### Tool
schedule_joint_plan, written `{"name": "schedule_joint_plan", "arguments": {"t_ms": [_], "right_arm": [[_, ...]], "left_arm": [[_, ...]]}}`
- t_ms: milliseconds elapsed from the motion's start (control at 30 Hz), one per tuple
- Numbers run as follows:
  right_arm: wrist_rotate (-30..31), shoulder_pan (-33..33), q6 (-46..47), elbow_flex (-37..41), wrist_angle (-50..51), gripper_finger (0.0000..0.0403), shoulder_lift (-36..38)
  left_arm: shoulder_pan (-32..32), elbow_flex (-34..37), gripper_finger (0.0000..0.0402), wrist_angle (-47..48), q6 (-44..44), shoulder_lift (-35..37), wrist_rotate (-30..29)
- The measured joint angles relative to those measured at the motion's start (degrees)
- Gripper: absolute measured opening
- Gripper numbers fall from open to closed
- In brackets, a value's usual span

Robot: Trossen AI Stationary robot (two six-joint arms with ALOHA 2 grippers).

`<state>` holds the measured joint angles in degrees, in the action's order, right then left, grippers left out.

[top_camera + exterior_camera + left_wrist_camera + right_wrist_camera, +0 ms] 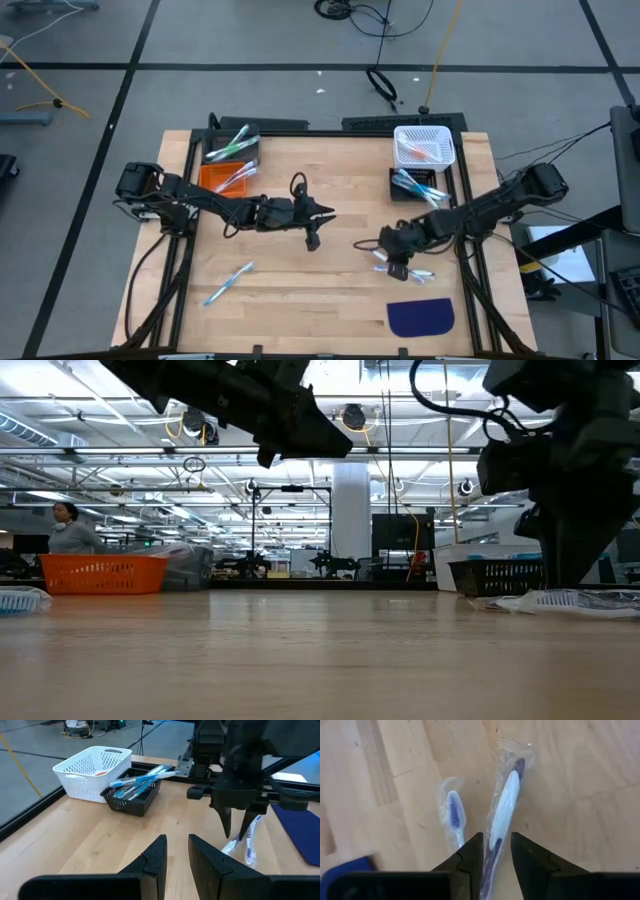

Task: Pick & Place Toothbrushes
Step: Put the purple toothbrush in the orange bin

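Two wrapped toothbrushes lie flat on the wooden table: a white and purple one (504,810) and a blue-headed one (454,814). My right gripper (497,845) points down just over them, open by a narrow gap, its fingers on either side of the white and purple toothbrush's handle. In the left wrist view its fingertips (227,831) stand slightly above the toothbrushes (249,845). My left gripper (318,228) hovers at mid-table, open by a narrow gap with nothing between its fingers. One more blue toothbrush lies at the near left.
At the far right, a white basket (424,145) and a black bin (418,185) hold toothbrushes. At the far left stand a black bin (232,147) with green ones and an orange bin (225,178). A dark blue mat (420,316) lies near right.
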<state>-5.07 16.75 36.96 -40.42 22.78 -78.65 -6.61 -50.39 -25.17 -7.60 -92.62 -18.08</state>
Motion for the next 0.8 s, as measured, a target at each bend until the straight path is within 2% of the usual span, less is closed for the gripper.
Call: {"name": "schedule_joint_plan", "arguments": {"t_ms": [233,400,567,800], "right_arm": [[6.7,1.8,-0.7,0.2,-0.7,0.0080,0.0],[8.4,1.8,-1.7,0.3,-0.3,0.0080,0.0],[8.4,1.8,-2.3,0.3,-1.8,0.0080,-1.8],[5.9,1.8,-3.0,0.1,-7.1,0.0079,-8.8]], "left_arm": [[0.0,0.0,0.0081,0.1,0.0,0.0,0.0],[0.0,0.0,0.0081,0.1,0.0,0.0,0.0],[0.0,0.0,0.0081,0.2,0.2,0.0,0.0],[0.1,0.0,0.0081,0.8,0.2,0.0,0.0]]}}
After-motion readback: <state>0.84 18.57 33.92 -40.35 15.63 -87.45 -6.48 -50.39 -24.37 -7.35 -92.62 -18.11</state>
